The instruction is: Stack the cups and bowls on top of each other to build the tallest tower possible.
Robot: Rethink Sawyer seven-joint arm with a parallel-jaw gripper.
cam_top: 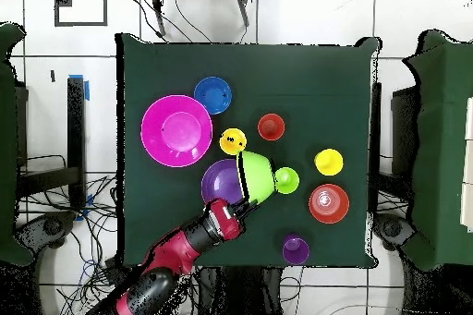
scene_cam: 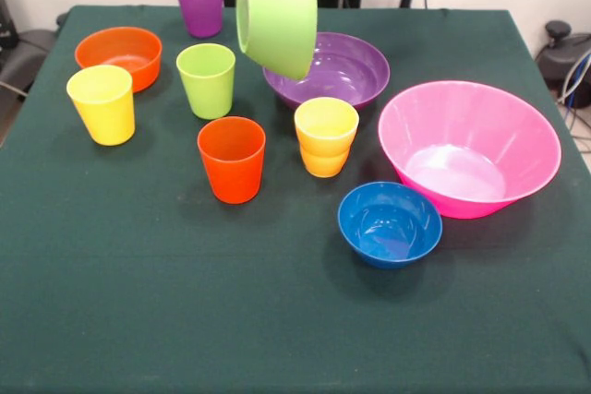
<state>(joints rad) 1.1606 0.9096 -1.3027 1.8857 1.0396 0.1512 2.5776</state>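
Note:
My gripper (cam_top: 240, 206) is shut on the rim of the lime green bowl (scene_cam: 277, 11), which hangs in the air tilted on its side, above the left edge of the purple bowl (scene_cam: 343, 71). In the front view the bowl hides the fingers. The pink bowl (scene_cam: 517, 149), blue bowl (scene_cam: 389, 223) and orange bowl (scene_cam: 118, 54) stand upright on the table. The purple cup (scene_cam: 199, 3), lime green cup (scene_cam: 207, 80), yellow cup (scene_cam: 102, 103), orange-red cup (scene_cam: 231, 159) and yellow-orange cup (scene_cam: 325, 136) stand upright and apart.
The dark green tablecloth (scene_cam: 185, 320) covers the table. The red arm (cam_top: 171, 260) reaches in over the table edge beside the purple bowl (cam_top: 218, 182). The purple cup (cam_top: 296, 249) stands near that edge.

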